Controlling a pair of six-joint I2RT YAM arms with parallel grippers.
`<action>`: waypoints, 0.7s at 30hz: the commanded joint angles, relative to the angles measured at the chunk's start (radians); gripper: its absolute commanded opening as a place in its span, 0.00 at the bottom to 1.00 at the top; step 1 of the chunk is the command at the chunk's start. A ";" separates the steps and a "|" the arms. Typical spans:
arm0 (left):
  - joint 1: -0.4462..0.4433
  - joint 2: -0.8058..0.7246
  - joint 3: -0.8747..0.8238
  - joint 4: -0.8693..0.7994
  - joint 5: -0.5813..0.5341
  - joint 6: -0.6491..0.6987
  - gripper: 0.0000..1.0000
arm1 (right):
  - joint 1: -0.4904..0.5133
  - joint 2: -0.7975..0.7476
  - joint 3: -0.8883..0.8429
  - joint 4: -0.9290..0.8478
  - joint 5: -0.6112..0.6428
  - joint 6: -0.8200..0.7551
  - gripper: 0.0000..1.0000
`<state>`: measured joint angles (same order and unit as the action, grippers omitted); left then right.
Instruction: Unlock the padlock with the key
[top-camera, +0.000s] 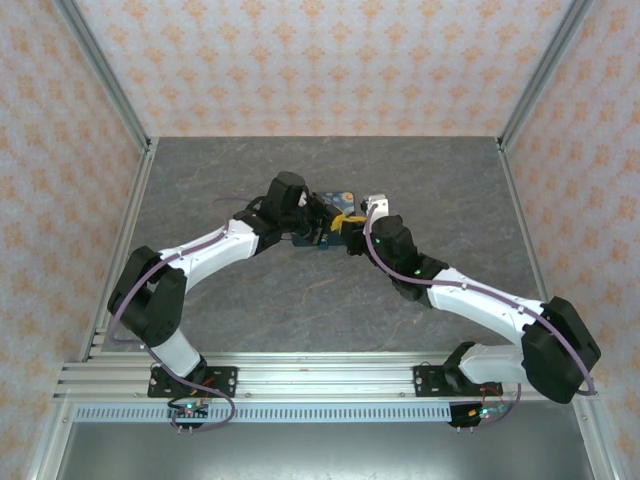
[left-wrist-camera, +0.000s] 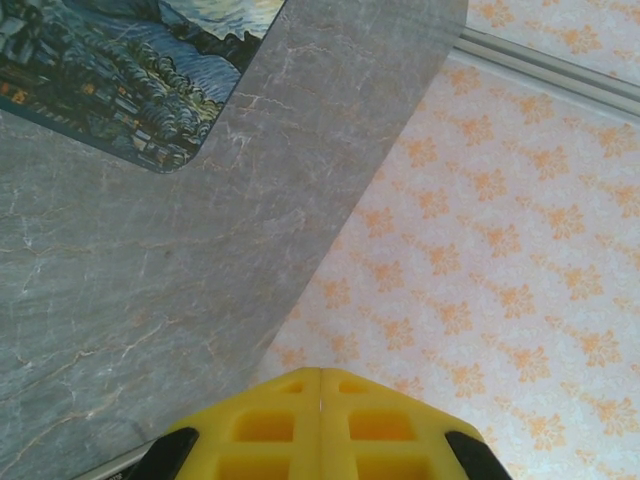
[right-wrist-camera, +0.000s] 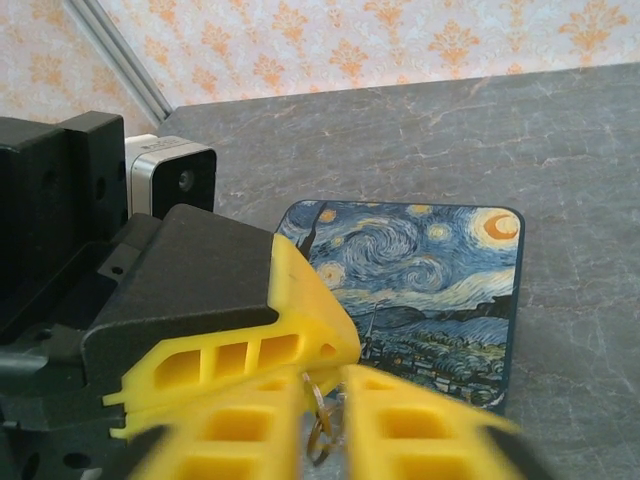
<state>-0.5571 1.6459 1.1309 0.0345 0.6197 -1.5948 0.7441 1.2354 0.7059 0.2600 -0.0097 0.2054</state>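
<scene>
My left gripper (left-wrist-camera: 320, 388) is shut, its yellow fingers pressed together with only a thin sliver showing in the seam. In the right wrist view that same left gripper (right-wrist-camera: 338, 352) comes in from the left, and a metal key ring (right-wrist-camera: 320, 425) hangs below its tips. The key blade itself is hidden in the pinch. My right gripper (right-wrist-camera: 325, 405) sits just under it, open, its blurred yellow fingers (right-wrist-camera: 235, 430) standing on either side of the ring. From above, both grippers meet over the mat, left gripper (top-camera: 328, 229) and right gripper (top-camera: 352, 228). The padlock is hidden.
A Starry Night mat (right-wrist-camera: 430, 290) lies on the grey table (top-camera: 300, 290) behind the grippers; the mat (left-wrist-camera: 120, 80) is also at the upper left of the left wrist view. Patterned walls and metal frame posts (top-camera: 105, 75) enclose the table.
</scene>
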 joint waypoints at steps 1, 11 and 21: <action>-0.011 0.020 0.032 -0.002 -0.018 0.065 0.00 | -0.008 -0.046 -0.002 0.015 0.044 0.041 0.39; 0.034 0.001 0.084 -0.029 -0.111 0.549 0.00 | -0.209 -0.203 -0.084 0.004 -0.182 0.520 0.55; 0.045 -0.063 0.031 0.097 -0.167 0.788 0.00 | -0.228 -0.061 -0.141 0.352 -0.318 0.963 0.57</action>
<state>-0.5144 1.6371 1.1687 0.0631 0.4915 -0.9085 0.5201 1.1526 0.5842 0.4377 -0.2707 0.9810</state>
